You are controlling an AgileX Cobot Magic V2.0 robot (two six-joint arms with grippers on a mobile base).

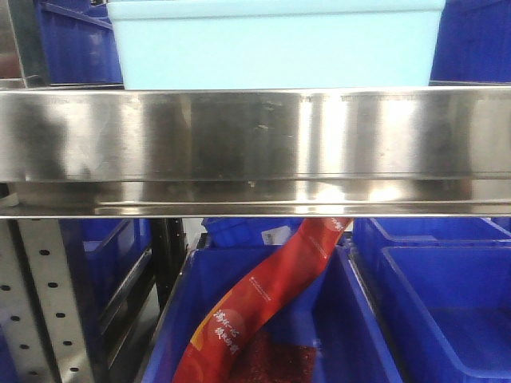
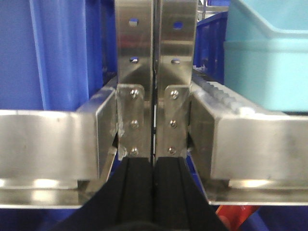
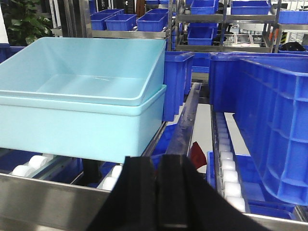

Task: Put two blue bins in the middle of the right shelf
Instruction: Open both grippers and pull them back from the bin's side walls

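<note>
On the roller shelf, seen from the right wrist: two pale blue bins (image 3: 82, 103), one nested inside the other, the inner one tilted slightly; both empty. The front view shows the same stack (image 1: 275, 48) resting just above the steel shelf rail (image 1: 255, 152). The left wrist view catches one corner (image 2: 269, 62) at upper right.
Right gripper (image 3: 161, 180): black fingers pressed together, clenched on nothing, just in front of the bins and apart from them.
Left gripper (image 2: 154, 185): fingers likewise closed with no gap, holding nothing, pointed at the bolted steel uprights (image 2: 155, 57).
Beside the bins, right: a large dark blue crate (image 3: 269, 125) on white rollers (image 3: 228, 168).
Below the rail: a dark blue crate (image 1: 275, 319) holding a red packet (image 1: 263, 307) with printed lettering, standing at a slant.
</note>
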